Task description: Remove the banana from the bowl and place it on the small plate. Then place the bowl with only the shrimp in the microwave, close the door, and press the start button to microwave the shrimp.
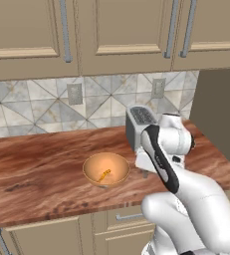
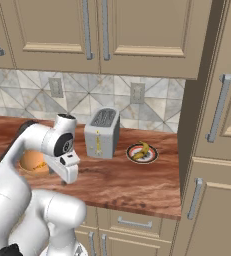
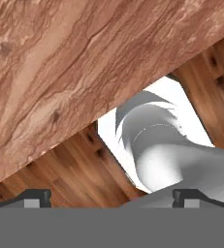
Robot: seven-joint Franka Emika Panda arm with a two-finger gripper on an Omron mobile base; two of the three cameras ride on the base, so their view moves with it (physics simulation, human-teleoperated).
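Note:
The orange-tan bowl point(image 1: 105, 168) sits on the wooden counter with the tiny shrimp point(image 1: 104, 174) in it. The arm partly covers the bowl point(image 2: 32, 162) in the right base view. On the small plate point(image 2: 150, 159), right of the toaster, lies the banana point(image 2: 142, 151). My gripper point(image 1: 145, 174) point(image 2: 65, 181) hangs just right of the bowl, pointing down over the counter's front edge. It is open, with nothing between its fingertips point(image 3: 36, 197), which stand wide apart. The microwave and its door are out of view.
A silver toaster point(image 1: 140, 127) point(image 2: 103, 132) stands behind the gripper, near the tiled wall. A tall cabinet point(image 2: 217, 125) closes off the counter's right end. The hand view looks past the counter edge point(image 3: 108, 111) to the plank floor point(image 3: 74, 169).

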